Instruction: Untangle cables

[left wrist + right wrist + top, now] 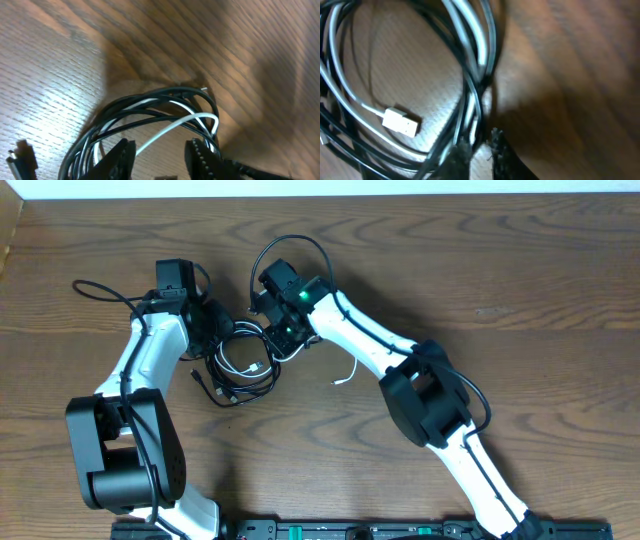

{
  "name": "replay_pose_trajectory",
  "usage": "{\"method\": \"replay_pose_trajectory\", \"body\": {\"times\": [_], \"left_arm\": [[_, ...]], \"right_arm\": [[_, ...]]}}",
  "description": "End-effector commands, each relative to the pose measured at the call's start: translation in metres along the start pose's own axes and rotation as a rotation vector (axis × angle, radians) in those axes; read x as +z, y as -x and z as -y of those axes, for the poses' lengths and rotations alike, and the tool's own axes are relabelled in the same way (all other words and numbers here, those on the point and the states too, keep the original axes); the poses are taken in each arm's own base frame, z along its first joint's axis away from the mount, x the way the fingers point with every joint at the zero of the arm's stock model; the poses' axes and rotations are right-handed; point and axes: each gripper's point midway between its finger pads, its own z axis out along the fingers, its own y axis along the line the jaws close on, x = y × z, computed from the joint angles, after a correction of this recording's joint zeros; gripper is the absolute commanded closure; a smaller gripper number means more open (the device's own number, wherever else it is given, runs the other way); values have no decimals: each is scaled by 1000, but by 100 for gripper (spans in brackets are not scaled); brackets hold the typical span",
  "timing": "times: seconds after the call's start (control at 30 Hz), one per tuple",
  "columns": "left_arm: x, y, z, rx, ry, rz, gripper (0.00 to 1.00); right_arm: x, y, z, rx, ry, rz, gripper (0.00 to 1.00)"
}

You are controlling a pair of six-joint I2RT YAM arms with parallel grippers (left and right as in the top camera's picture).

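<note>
Ana: Which step is in hand, in your opinion?

Ben: I think it is the start of the pulling apart. The black cable (245, 388) and the white cable (235, 360) lie looped together on the desk (520, 280), between the two arms. Nothing looks separated yet.

Ana: And the hands?

Ben: The left hand (159, 147) is open. Its fingers stand apart at the left side of the coil (170, 92), and one white strand crosses the gap without being pinched. The right hand (479, 145) is at the coil's right side with its fingers close together, and strands run down between them. Whether it really pinches them I cannot tell (the picture is blurred there).

Ana: So what does the next move need?

Ben: One hand should hold the black loops. The other should take only the white cable, maybe near its plug (400, 121), which lies inside the loops, and draw it out slowly.

Ana: Is there room for this?

Ben: Yes. To the right of the coil the wood is wide and bare, apart from a loose white end (345, 378). The far edge of the desk is well apart. I would worry more about the arms' own thick wires (290, 245), which hang near the coil.
</note>
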Motion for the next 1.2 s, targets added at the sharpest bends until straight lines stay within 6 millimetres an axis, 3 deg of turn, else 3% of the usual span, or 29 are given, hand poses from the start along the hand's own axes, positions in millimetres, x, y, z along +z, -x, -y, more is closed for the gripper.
{"method": "replay_pose_trajectory", "body": {"times": [0.0,0.33,0.67,0.97,1.17], "left_arm": [[4,-6,0,16,-12,-30,66],[6,-11,-3,12,-3,-47,66],[9,-22,-3,0,7,-73,66],[19,-52,9,-25,30,-117,66],[25,-60,2,-62,118,-86,62]], "right_arm": [[-27,13,8,23,-15,50,85],[-19,9,-8,-36,9,33,83],[-18,19,-5,-50,-14,74,82],[10,7,9,-43,-66,31,82],[25,-2,14,-35,-66,0,80]]}}
